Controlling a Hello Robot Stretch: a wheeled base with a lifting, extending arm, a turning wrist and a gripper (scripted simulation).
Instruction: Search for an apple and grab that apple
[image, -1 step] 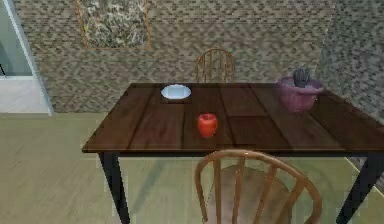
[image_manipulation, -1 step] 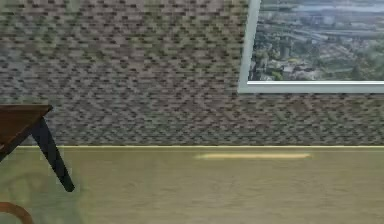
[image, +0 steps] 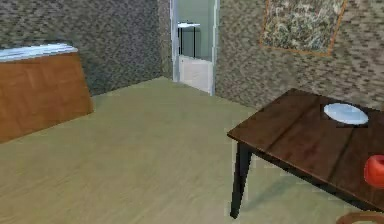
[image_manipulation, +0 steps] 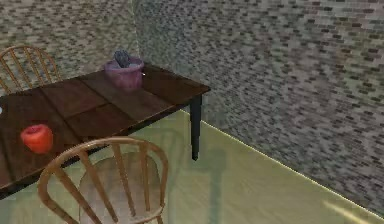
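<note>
A red apple (image: 375, 171) lies on the dark wooden table (image: 300, 125) at the forward view's right edge, near the table's front side. In the arm side view the same red apple (image_manipulation: 37, 138) rests on the dark table (image_manipulation: 100, 105) at the left, just beyond the back of a wooden chair (image_manipulation: 105, 180).
A white plate (image: 345, 114) sits on the table. A purple pot with a grey plant (image_manipulation: 125, 72) stands at the table's far end. A second chair (image_manipulation: 22, 65) is behind the table. A wooden counter (image: 40, 90) is at the left, an open doorway (image: 195, 50) ahead, a framed picture (image: 303, 25) hangs on the wall.
</note>
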